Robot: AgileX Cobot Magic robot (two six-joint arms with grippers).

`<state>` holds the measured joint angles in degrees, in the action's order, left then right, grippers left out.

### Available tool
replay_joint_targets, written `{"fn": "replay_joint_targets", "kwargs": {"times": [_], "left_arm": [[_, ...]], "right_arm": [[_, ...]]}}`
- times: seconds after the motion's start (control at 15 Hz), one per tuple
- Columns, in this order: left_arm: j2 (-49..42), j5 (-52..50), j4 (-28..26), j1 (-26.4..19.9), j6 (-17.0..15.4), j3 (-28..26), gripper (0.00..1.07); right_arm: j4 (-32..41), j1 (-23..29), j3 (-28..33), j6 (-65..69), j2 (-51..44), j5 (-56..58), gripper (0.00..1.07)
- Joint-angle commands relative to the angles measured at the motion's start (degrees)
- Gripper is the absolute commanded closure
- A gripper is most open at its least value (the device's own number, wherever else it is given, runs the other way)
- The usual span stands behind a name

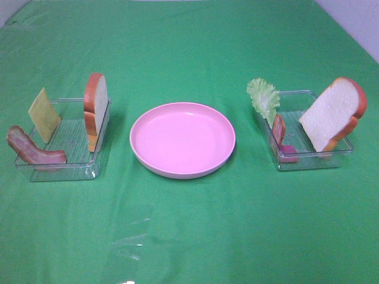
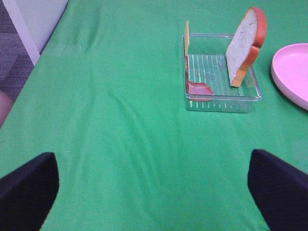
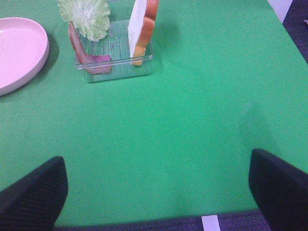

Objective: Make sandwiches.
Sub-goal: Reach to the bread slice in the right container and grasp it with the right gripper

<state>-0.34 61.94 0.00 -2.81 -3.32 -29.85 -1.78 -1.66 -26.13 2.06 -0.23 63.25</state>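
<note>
**Sandwich parts in two trays, both claws wide open**

On the table [image 1: 189, 236], the plate [image 1: 182, 139] sits at the middle, between the left tray [image 1: 65, 173] and the right tray [image 1: 308, 164]. In the left tray, the left bread [image 1: 96, 109] stands upright against the wall nearest the plate. The cheese [image 1: 44, 114] leans at the far outer corner, and the left bacon [image 1: 32, 151] lies over the near outer corner.

In the right tray, the lettuce [image 1: 265, 97] stands at the far corner nearest the plate, with the right bacon [image 1: 278, 130] just in front of it. The right bread [image 1: 331, 112] leans tilted at the outer wall.

The left gripper [image 2: 154, 197] and right gripper [image 3: 156, 192] hang over bare cloth, well apart from the trays. Each has its fingers spread wide and holds nothing.
</note>
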Motion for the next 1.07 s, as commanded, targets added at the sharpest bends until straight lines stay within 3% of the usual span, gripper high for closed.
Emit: {"fn": "replay_joint_targets", "kwargs": {"times": [0.07,0.67,0.87,1.07], "left_arm": [[-0.17,-0.17,0.0,-0.29,0.17,0.11,0.07],[-0.17,-0.17,0.0,-0.29,0.17,0.11,0.07],[-0.17,-0.17,0.0,-0.29,0.17,0.11,0.07],[-0.17,-0.17,0.0,-0.29,0.17,0.11,0.07]], "right_arm": [[0.0,-0.17,0.17,-0.29,-1.78,-0.34,0.09],[-0.4,-0.17,-0.97,-0.11,0.97,-2.41,0.09],[-0.4,-0.17,-3.09,-0.11,10.08,-9.85,0.1],[-0.4,-0.17,-7.1,-0.11,27.16,-17.99,0.1]]}}
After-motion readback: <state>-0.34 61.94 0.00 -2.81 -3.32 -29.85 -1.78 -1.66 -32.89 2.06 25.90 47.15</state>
